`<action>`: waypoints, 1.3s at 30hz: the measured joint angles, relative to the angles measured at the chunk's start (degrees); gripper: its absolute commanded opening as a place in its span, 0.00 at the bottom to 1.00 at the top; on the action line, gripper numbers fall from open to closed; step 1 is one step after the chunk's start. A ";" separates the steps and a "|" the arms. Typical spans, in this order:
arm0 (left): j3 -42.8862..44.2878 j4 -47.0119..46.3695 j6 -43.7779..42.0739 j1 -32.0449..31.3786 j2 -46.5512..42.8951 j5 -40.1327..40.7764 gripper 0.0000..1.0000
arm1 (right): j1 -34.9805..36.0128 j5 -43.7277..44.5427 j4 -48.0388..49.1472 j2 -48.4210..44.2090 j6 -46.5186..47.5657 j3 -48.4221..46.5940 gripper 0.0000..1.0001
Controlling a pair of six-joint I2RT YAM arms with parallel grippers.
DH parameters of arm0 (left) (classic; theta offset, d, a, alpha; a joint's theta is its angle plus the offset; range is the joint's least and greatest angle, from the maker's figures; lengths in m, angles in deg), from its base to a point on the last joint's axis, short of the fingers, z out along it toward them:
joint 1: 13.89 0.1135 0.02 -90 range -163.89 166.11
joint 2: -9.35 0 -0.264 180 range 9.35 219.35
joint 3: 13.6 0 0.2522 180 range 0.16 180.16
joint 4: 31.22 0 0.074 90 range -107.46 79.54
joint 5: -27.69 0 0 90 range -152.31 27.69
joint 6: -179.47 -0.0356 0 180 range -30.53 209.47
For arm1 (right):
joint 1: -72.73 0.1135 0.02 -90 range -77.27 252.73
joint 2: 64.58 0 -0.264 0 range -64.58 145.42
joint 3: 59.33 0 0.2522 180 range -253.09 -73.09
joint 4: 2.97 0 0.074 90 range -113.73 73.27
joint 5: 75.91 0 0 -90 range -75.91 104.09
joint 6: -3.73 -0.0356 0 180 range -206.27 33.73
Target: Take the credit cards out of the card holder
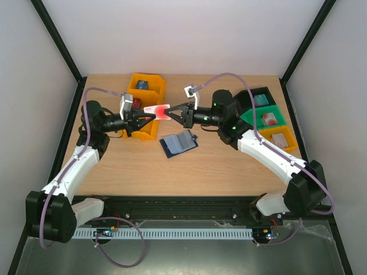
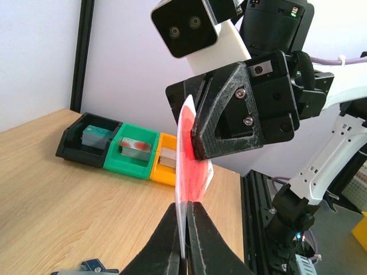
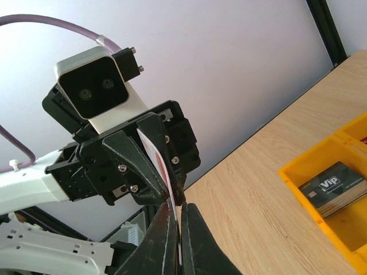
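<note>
top view
red card (image 1: 162, 112): held in the air, one end in each gripper
left gripper (image 1: 153, 117): pressed together on the left end of the red card
right gripper (image 1: 171, 111): pressed together on the right end of the red card
holder (image 1: 179, 143): laid open on the table (image 1: 229, 166), in front of the red card, apart from it
yellow bin (image 1: 157, 91): just behind the red card

left wrist view
left gripper (image 2: 184, 243): the near edge of the red card (image 2: 192, 166) is pinched
right gripper: the far edge of the red card is clamped
three bins (image 2: 135, 163): black, green and orange, in a row left of the red card

right wrist view
right gripper (image 3: 178, 240): the near edge of the red card is pinched; the card is seen edge-on
dark cards (image 3: 335, 189): stacked in the yellow bin, right of the red card
</note>
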 measured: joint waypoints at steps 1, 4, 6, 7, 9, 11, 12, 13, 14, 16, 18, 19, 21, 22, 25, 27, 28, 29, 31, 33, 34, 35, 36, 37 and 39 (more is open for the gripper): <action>0.00 0.20 0.07 0.00 0.00 0.11 0.43 | -0.11 0.13 0.00 0.00 -0.26 0.00 0.02; 0.00 1.01 -0.04 -0.42 -0.02 4.70 0.99 | -1.46 1.01 -0.37 0.00 -3.37 0.00 0.02; -0.24 2.73 -0.07 -1.05 -0.04 11.17 1.00 | -4.90 2.89 -1.40 0.00 -6.23 0.02 0.02; -0.42 3.67 -0.09 -1.27 -0.04 14.99 0.99 | -6.99 4.17 -2.08 -0.02 -7.58 0.13 0.02; -0.92 5.66 -0.15 -1.36 -0.04 23.30 0.99 | -12.68 8.00 -4.83 -0.50 -10.21 0.94 0.01; -1.49 7.08 -0.55 -1.36 -0.04 29.73 1.00 | -19.80 12.94 -10.01 -1.53 -12.87 2.25 0.02; -1.84 7.61 -0.96 -1.33 -0.13 32.74 1.00 | -23.28 15.43 -12.59 -2.27 -14.27 2.95 0.02; -2.19 8.22 -1.38 -1.33 -0.26 35.52 1.00 | -26.88 17.84 -15.61 -3.15 -15.47 3.69 0.01; -2.60 8.72 -1.77 -1.33 -0.48 37.79 0.99 | -30.42 19.96 -18.60 -4.09 -16.50 4.39 0.02; -3.63 9.38 -2.64 -1.33 -1.07 41.51 1.00 | -37.57 23.87 -24.24 -6.25 -18.47 5.86 0.01; -4.48 9.75 -3.13 -1.33 -1.62 44.28 1.00 | -44.17 27.19 -28.46 -8.70 -20.09 7.87 0.02; -4.76 9.92 -3.28 -1.31 -1.79 45.48 0.99 | -46.75 28.39 -29.66 -9.77 -20.72 9.03 0.01; -5.07 10.56 -3.48 -1.07 -1.99 48.17 0.99 | -51.17 29.33 -30.67 -10.97 -22.01 11.23 0.02; -5.14 10.64 -3.58 -0.87 -1.99 49.24 0.99 | -53.35 29.51 -30.71 -10.97 -22.60 12.13 0.01; -5.35 10.95 -4.13 -0.13 -1.99 52.17 1.00 | -58.60 29.70 -30.62 -7.34 -23.63 12.57 0.02; -5.57 10.93 -4.59 0.31 -1.99 53.55 0.99 | -60.11 29.77 -30.73 -2.49 -23.50 10.97 0.02; -5.66 10.97 -4.87 0.57 -1.97 54.12 1.00 | -60.28 29.77 -30.93 -0.31 -23.30 9.92 0.02; -5.66 11.04 -5.14 0.83 -1.90 54.75 1.00 | -60.33 29.79 -31.12 2.51 -23.12 8.24 0.01; -5.66 11.02 -5.49 1.33 -1.70 55.60 0.99 | -60.33 29.83 -30.99 6.38 -23.04 5.81 0.02; -5.66 11.02 -5.70 1.81 -1.29 56.28 0.99 | -60.33 29.68 -30.56 8.98 -23.21 4.11 0.02; -5.66 11.02 -5.84 2.08 -0.92 56.43 1.00 | -60.33 29.57 -30.23 9.94 -23.50 3.52 0.01; -5.66 10.97 -5.88 2.36 -0.37 56.57 0.99 | -60.33 29.40 -29.68 10.71 -23.96 3.19 0.02; -5.66 10.97 -5.95 2.62 0.13 56.70 0.99 | -60.33 29.18 -29.09 11.30 -24.41 3.08 0.02; -5.66 10.95 -6.08 2.89 1.09 56.94 0.99 | -60.33 29.00 -28.52 11.78 -24.83 3.08 0.02; -5.66 10.95 -6.19 3.52 2.05 57.07 1.00 | -60.33 28.81 -27.67 12.70 -25.90 3.10 0.02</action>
